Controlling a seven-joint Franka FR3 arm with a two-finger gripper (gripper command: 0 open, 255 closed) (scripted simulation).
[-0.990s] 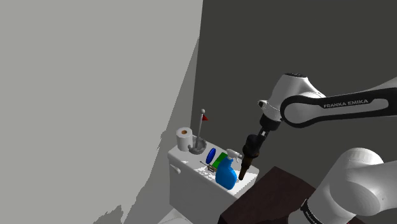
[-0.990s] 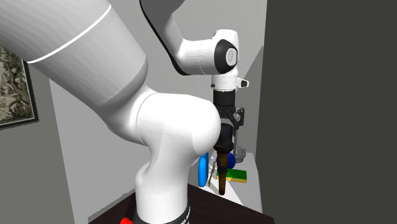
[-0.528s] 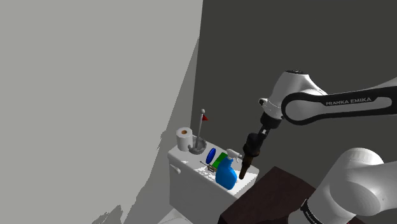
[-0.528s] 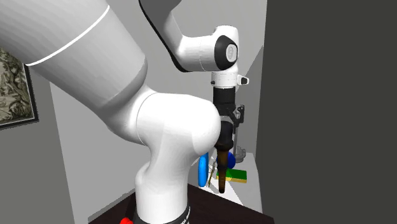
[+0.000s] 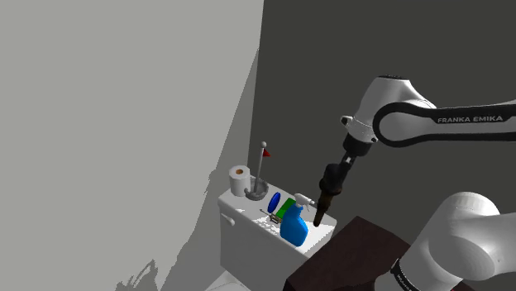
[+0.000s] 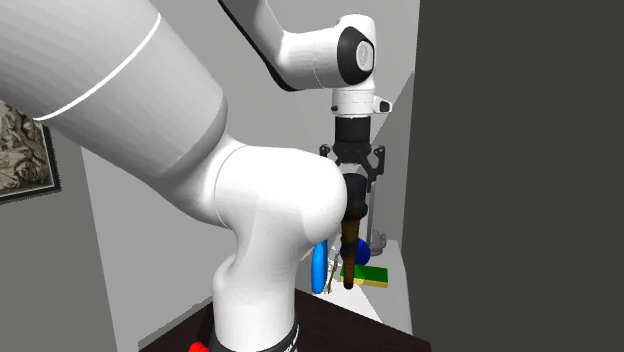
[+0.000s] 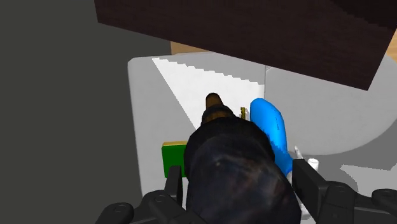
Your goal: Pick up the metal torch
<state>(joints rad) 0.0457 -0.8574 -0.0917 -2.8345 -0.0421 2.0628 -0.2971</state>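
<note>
Mottled dark brown and black on torch. All black on hand. Bright blue on spray bottle, white at nozzle. Green on block just behind spray bottle; deep blue on oval thing beyond block. White on roll, tan at core. Red on flag, grey on its pin. White on surface under spray bottle. Dark brown on stand. White on arm, black band with white lettering.

torch | dark brown-black mottled cylinder, narrower brown tip | clasped between the fingers of the gripper | hangs nearly upright, tip down | close over the white tank top, at its edge nearest the stand
</note>
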